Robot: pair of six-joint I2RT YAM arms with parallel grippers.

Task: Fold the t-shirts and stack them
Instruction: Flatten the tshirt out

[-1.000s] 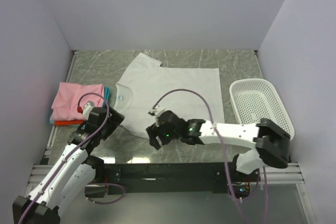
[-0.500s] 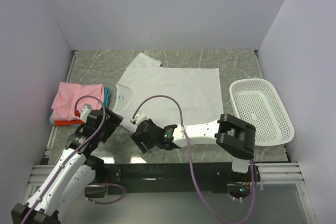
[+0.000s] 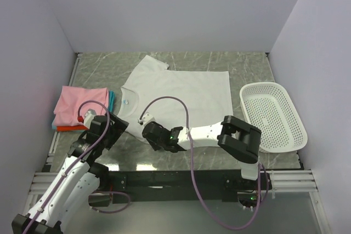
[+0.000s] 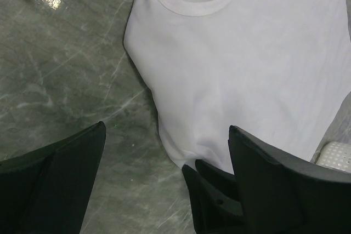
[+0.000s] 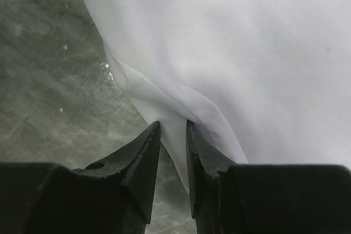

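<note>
Right hand (image 3: 152,134), lower centre of the top view: fingers drawn almost together on the near edge of the white t-shirt (image 3: 181,94). The right wrist view agrees. A narrow fold of the white cloth (image 5: 247,36) runs down between the two black fingertips (image 5: 143,152) and is not yet pinched there, with grey marbled tabletop (image 5: 49,53) to the left of it.

Left hand (image 3: 112,127), lower left of the top view: fingers spread wide apart, gripping nothing. In its own wrist view the hand (image 4: 167,130) hangs over the shirt's rounded corner below the collar (image 4: 186,6).

White t-shirt: spread flat in the middle of the tabletop (image 3: 98,69), collar toward the left of the frame, small blue neck label (image 3: 126,102) showing, one sleeve pointing to the upper left.

Folded stack at the left edge of the frame: pink t-shirt (image 3: 79,102) on top, teal t-shirt (image 3: 112,97) showing at its right side, orange-red t-shirt (image 3: 68,128) at the bottom.

White perforated basket (image 3: 288,113): right side of the frame, near the white t-shirt but not touching it.
</note>
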